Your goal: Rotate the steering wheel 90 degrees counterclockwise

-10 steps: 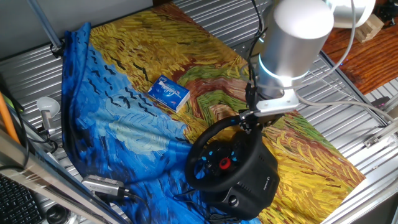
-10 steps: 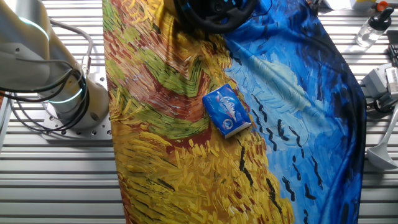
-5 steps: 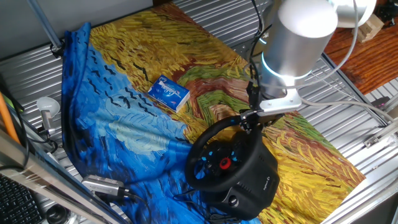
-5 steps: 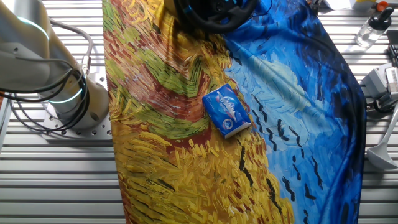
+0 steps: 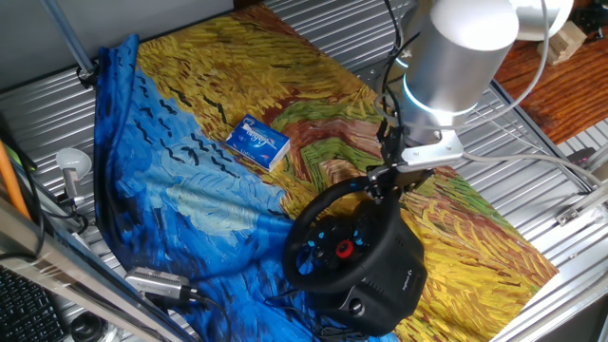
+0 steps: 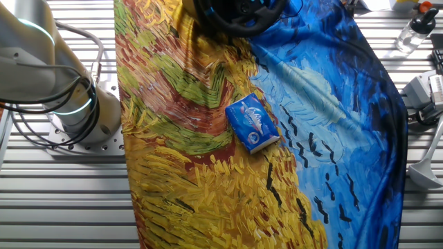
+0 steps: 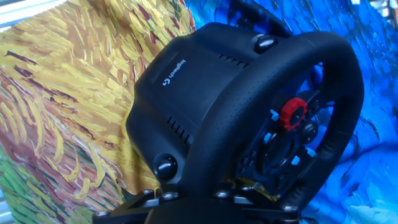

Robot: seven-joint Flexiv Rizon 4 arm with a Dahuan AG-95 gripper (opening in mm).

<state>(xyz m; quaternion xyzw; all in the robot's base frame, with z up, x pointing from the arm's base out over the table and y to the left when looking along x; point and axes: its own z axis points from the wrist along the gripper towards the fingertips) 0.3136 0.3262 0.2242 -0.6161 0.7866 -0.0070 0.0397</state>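
Painted cloth [image 5: 190, 171] covers the bench; the steering wheel [image 5: 337, 242] sits at its near end. Since 1 second ago the arm [image 5: 446, 66] has barely moved, wheel unturned. Jaws at the rim; grip unclear.

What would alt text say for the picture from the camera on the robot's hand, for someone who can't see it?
A black gaming steering wheel with a thick round rim fills the frame up close, its hub showing a red round knob and small blue-lit buttons. Behind it sits its bulky black plastic base, resting on a painted cloth of yellow and blue brushstrokes. The pincer's tips are hard to make out at the bottom edge.
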